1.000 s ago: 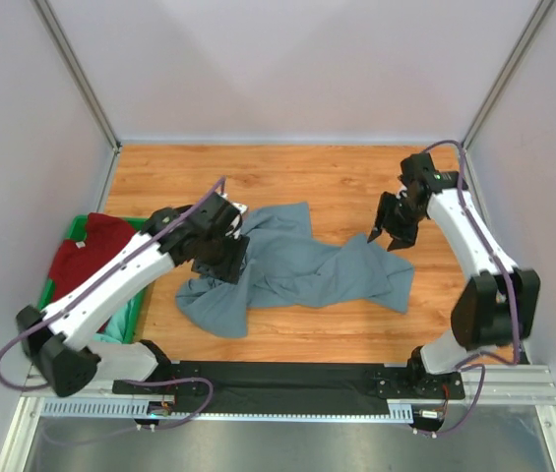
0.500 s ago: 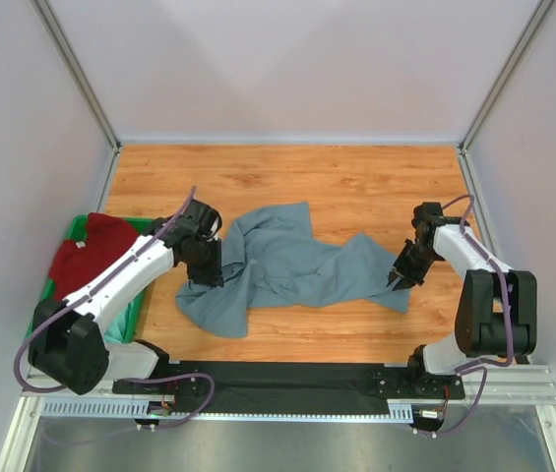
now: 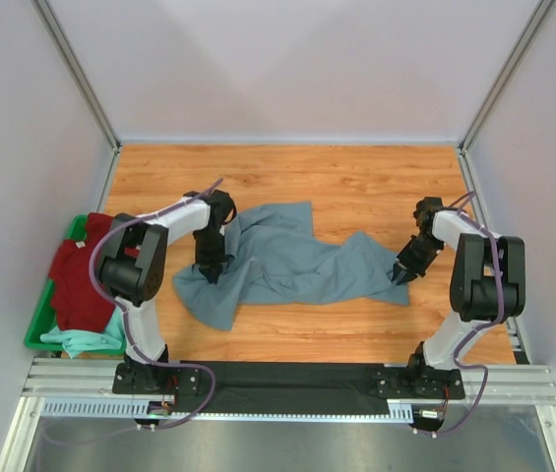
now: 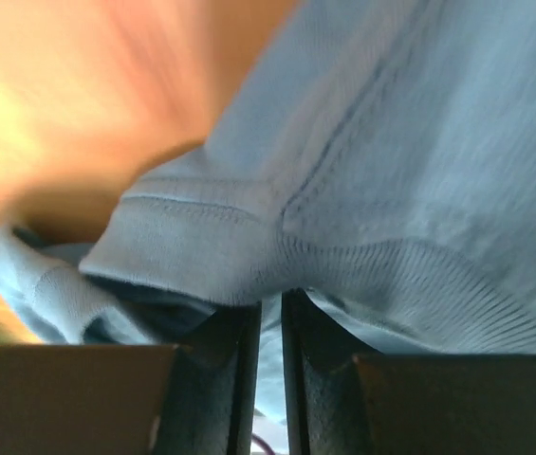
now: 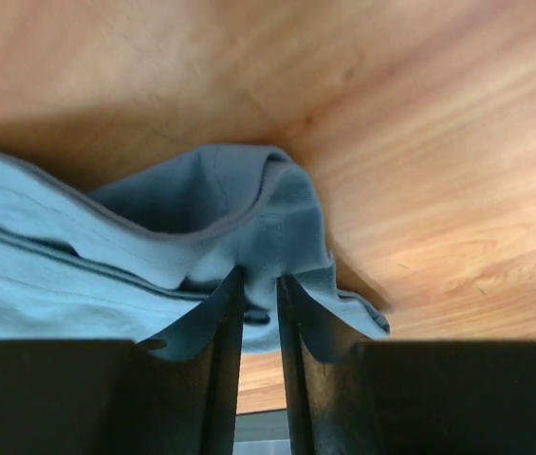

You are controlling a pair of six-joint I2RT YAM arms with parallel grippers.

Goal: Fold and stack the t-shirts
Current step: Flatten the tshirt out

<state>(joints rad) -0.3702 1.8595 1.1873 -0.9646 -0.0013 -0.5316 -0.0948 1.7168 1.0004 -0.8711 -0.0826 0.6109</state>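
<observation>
A large grey-blue t-shirt [image 3: 292, 261] lies crumpled across the middle of the wooden table. My left gripper [image 3: 211, 267] is down on its left end, jaws pinched on a seamed fold of the cloth [image 4: 269, 301]. My right gripper [image 3: 401, 275] sits at the shirt's right tip and is shut on a bunched hem [image 5: 258, 280]. In the bin at the left, a dark red t-shirt [image 3: 79, 275] lies over a mint-green t-shirt [image 3: 86, 339].
The green plastic bin [image 3: 33, 332] stands at the table's left edge, beside the left arm's base. White walls close in the left, right and far sides. A black rail [image 3: 287, 379] runs along the near edge.
Both grippers dropped onto the shirt's ends and closed on the cloth. The left arm's elbow swung across to the bin's right side. The right gripper moved from above the shirt to its right tip.
</observation>
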